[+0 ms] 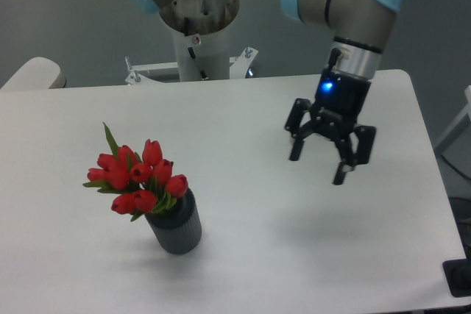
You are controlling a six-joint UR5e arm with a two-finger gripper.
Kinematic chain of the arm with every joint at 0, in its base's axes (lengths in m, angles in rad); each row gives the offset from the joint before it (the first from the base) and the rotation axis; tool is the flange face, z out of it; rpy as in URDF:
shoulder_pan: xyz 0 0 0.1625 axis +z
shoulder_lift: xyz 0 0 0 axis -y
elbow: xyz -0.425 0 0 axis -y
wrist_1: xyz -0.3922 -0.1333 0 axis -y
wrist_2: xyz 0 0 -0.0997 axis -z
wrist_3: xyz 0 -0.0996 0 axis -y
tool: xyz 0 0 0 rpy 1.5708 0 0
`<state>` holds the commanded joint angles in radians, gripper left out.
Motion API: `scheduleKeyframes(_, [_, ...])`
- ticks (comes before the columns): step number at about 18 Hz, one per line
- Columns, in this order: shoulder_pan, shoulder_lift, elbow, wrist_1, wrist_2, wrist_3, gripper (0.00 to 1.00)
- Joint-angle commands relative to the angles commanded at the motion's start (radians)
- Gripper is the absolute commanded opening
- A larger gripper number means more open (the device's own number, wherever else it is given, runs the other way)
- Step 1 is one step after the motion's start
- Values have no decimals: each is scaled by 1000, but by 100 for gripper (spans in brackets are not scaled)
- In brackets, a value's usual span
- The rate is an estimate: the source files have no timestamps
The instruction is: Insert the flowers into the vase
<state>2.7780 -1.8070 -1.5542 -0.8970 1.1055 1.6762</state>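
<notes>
The flowers (137, 179), a tight bunch of red tulip buds with green leaves, stand in the vase (176, 228), a dark grey ribbed cylinder at the table's front left. The bunch leans to the left over the vase mouth. My gripper (318, 168) hangs open above the right half of the table, well apart from the flowers, fingers pointing down with nothing between them.
The white table (243, 270) has its right edge close beyond the gripper. The arm's base column (197, 34) stands at the back centre. A pale rounded object (33, 75) sits off the back left corner.
</notes>
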Motion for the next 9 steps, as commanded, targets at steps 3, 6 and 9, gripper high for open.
scheduleKeyframes(3, [9, -27, 110, -161, 111, 143, 100])
scheduleKeyframes(6, [34, -70, 224, -287, 189, 241, 100])
scheduleKeyframes(9, [38, -94, 269, -312, 237, 272, 100])
